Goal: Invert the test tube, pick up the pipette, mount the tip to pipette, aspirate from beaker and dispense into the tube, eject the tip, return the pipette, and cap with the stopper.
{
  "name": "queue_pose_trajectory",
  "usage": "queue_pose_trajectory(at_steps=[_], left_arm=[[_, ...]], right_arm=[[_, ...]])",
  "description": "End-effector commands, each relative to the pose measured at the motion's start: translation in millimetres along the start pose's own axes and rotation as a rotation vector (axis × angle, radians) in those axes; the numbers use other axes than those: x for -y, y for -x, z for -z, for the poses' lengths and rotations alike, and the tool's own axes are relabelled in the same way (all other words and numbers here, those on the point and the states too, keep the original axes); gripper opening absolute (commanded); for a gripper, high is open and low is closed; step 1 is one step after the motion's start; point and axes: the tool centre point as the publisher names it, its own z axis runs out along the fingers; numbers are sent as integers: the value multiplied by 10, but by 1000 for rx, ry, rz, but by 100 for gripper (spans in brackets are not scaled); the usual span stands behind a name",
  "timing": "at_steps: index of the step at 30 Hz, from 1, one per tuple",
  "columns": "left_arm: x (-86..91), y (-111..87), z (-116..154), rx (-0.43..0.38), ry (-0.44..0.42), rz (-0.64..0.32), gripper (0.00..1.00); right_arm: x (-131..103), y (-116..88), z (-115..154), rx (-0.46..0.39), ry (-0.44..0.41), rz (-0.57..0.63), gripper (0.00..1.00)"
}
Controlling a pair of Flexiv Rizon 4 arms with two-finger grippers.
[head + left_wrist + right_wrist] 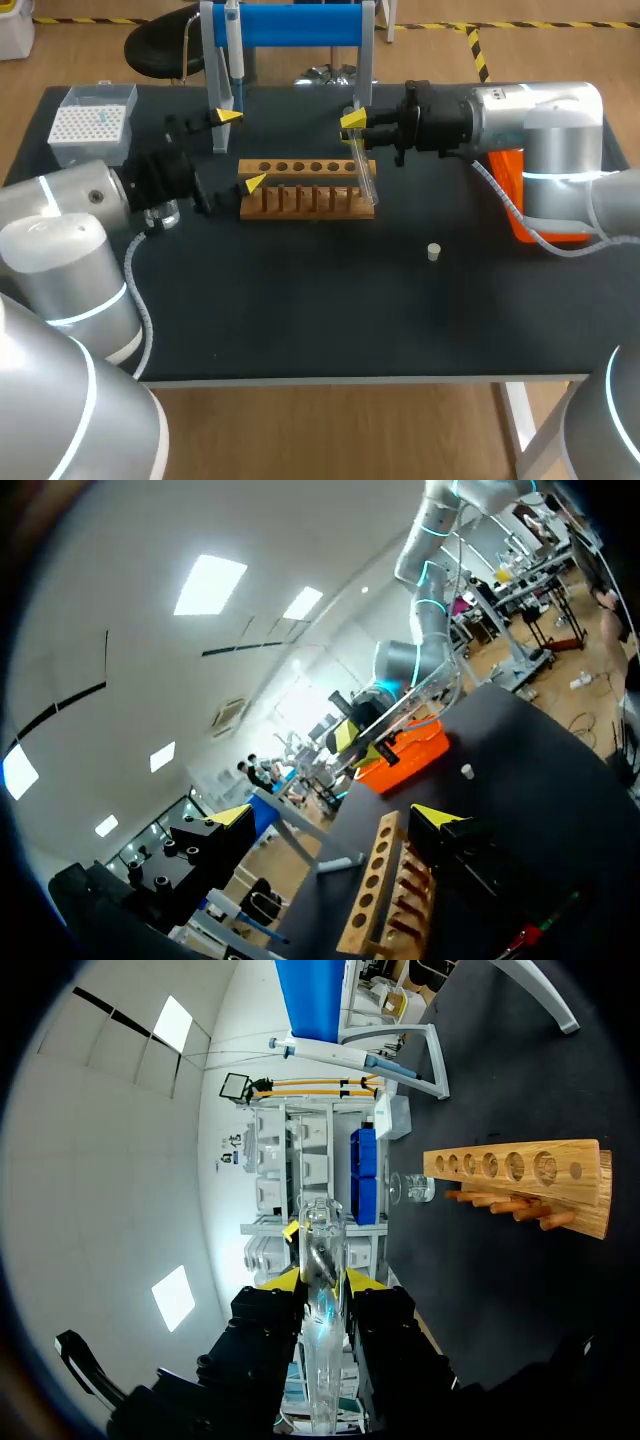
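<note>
My right gripper (352,122) is shut on a clear glass test tube (362,175), which slants down over the right end of the wooden rack (305,187). In the right wrist view the tube (320,1245) stands between the fingers, with the rack (520,1175) off to one side. At the rack's left end my left gripper (240,150) is open wide with nothing in it. The left wrist view looks along the rack (375,890) toward the held tube (405,712). The pipette (232,50) hangs on the blue stand (295,22). A small white stopper (433,251) lies on the mat.
A white tip box (92,125) stands at the back left. A glass beaker (415,1188) sits beyond the rack's far end, near my left arm. An orange box (515,200) lies partly under my right arm. The mat (320,310) stretches dark toward the front edge.
</note>
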Motion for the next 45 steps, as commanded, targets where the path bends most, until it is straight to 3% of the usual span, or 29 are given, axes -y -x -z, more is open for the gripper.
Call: queue_pose_trajectory(at_steps=[1, 6, 11, 23, 31, 37, 45], left_arm=[[-9, -41, 3, -101, -539, -872, 100], [78, -97, -59, -129, -564, -1024, 100], [125, -200, -158, -216, -518, -1131, 100], [251, -313, -354, -186, -502, -1259, 100], [366, -444, -515, -168, -526, -1258, 100], [424, -562, -687, -165, -548, -1200, 100], [595, -663, -873, -217, -475, -1079, 100]], right_arm=[[6, -10, -1, 3, 1, 0, 0], [6, -10, -1, 3, 1, 0, 0], [6, -10, -1, 3, 1, 0, 0], [6, -10, -1, 3, 1, 0, 0], [6, -10, -1, 3, 1, 0, 0], [6, -10, -1, 3, 1, 0, 0], [6, -10, -1, 3, 1, 0, 0]])
